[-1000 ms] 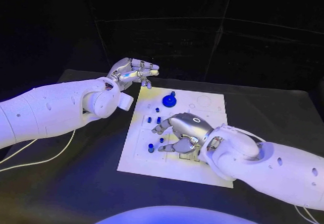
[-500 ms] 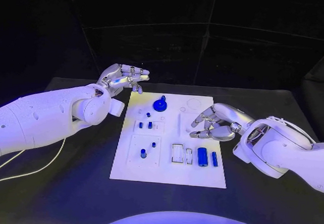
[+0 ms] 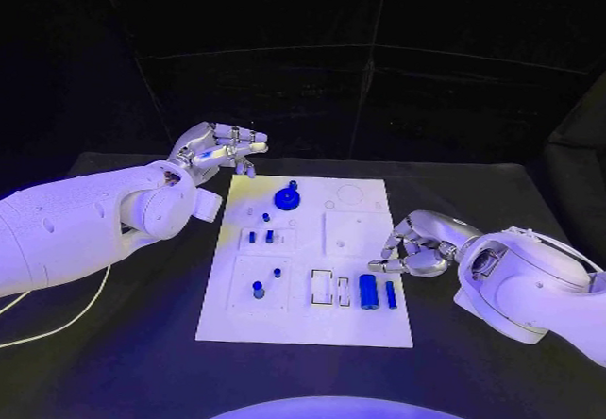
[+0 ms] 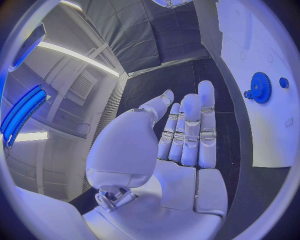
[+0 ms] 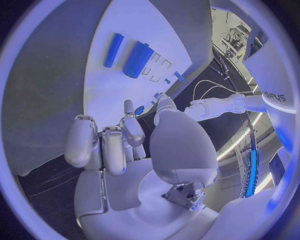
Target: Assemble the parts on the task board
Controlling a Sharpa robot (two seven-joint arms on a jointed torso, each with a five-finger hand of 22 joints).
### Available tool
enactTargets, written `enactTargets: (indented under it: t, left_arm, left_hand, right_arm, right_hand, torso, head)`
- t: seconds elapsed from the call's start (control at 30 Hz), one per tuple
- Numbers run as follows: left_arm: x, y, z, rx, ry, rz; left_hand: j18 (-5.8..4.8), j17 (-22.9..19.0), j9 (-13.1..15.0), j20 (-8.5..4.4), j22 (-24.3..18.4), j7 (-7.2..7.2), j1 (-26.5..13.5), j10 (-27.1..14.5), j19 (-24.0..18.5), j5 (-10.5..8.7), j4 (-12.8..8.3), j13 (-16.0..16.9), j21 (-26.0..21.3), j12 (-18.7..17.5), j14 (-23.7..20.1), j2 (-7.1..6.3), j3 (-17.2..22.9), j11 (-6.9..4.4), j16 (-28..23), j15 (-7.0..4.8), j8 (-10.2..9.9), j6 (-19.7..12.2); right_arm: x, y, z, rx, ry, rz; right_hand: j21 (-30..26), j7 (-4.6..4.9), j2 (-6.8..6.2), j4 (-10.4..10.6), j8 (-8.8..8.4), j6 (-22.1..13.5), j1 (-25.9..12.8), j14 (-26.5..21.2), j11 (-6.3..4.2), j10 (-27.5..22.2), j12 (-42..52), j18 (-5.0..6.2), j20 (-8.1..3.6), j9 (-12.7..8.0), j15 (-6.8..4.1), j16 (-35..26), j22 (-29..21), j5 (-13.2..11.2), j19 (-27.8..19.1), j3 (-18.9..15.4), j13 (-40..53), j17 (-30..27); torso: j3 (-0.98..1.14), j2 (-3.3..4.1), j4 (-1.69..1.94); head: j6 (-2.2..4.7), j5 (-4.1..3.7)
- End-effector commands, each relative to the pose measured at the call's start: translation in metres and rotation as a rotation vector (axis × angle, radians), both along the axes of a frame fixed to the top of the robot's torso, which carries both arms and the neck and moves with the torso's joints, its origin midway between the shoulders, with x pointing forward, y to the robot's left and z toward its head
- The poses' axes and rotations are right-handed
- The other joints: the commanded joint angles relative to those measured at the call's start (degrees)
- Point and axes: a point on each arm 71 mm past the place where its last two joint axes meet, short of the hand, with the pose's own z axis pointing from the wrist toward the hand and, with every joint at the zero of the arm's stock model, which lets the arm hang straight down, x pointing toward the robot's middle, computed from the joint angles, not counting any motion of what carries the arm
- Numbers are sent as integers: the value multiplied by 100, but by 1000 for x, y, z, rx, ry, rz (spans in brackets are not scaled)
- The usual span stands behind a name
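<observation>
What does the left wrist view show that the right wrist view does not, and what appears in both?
Left wrist view alone: the left hand from behind, fingers straight and close together, holding nothing, and the blue gear with a small blue peg beside it.

Right wrist view alone: the right hand from behind, fingers loosely curled with nothing in them, and two blue cylinders lying side by side, the thick cylinder and the thin cylinder, next to rectangular slots.

Both: the white task board on the black table.
</observation>
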Motion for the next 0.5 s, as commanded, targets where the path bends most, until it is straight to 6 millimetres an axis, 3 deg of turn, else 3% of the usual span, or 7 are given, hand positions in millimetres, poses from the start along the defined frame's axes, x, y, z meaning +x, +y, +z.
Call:
enactTargets:
  t: [0.03, 0.33, 0.5]
  left_arm:
    - [0, -1, 1, -6, -3, -5]
    - [0, 1, 1, -5, -1, -3]
    - [0, 1, 0, -4, 0, -3]
  left_hand:
    - [38, -5, -1, 21, -6, 9, -22, -34, 1, 1, -6, -6, -34, 27, -41, 42, -37, -6, -20, -8, 22, -34]
    - [38, -5, -1, 21, -6, 9, -22, -34, 1, 1, -6, -6, -34, 27, -41, 42, -37, -6, -20, -8, 22, -34]
    - [38, -5, -1, 21, -6, 9, -22, -34, 1, 1, -6, -6, -34, 27, -41, 42, -37, -6, -20, -8, 22, -34]
  right_arm:
    - [-2, -3, -5, -137, -2, -12]
    - [-8, 6, -21, -174, 25, 12]
    - [-9, 11, -30, -176, 39, 24]
  right_hand:
    - [48, -6, 0, -10, 72, -62, -88, 375, -5, -40, 35, -96, 7, 21, -33, 27, 77, -78, 61, -70, 60, 257]
    - [63, -15, -20, -10, 163, -80, -120, 375, -11, -49, 40, -100, 4, 51, -37, 34, 105, -191, 69, -109, 106, 274]
    - [66, -19, 17, -16, 222, -99, -75, 373, -14, -75, 2, -101, 3, 69, -39, 32, 112, -120, 67, -90, 88, 269]
  torso:
    - [-1, 1, 13]
    - [-7, 11, -4]
    - [-13, 11, 8]
  head:
    - [4, -13]
    - [1, -8]
    - [-10, -15]
